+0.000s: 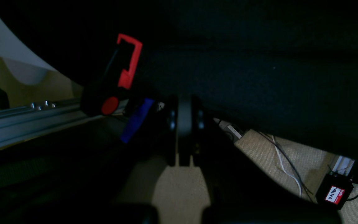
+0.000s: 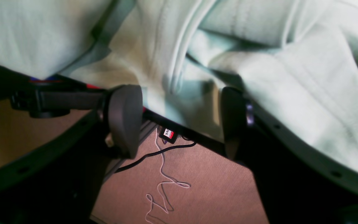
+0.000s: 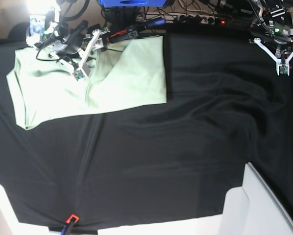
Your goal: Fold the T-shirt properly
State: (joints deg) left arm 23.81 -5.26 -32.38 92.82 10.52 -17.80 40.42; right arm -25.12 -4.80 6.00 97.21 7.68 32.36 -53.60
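Mid-fold: right claw (image 2: 179, 121), jaws apart and holding nothing, over the T-shirt (image 3: 122, 78) at ten o'clock — next, pinch an edge; left claw (image 1: 184, 124) shut, empty.

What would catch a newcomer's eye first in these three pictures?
The pale mint-green T-shirt, partly folded, stands out on the black table cloth at the base view's upper left. The right gripper is over its upper part with jaws apart, cloth bunched between them in the wrist view. The left gripper is parked shut at the upper right, away from the shirt.
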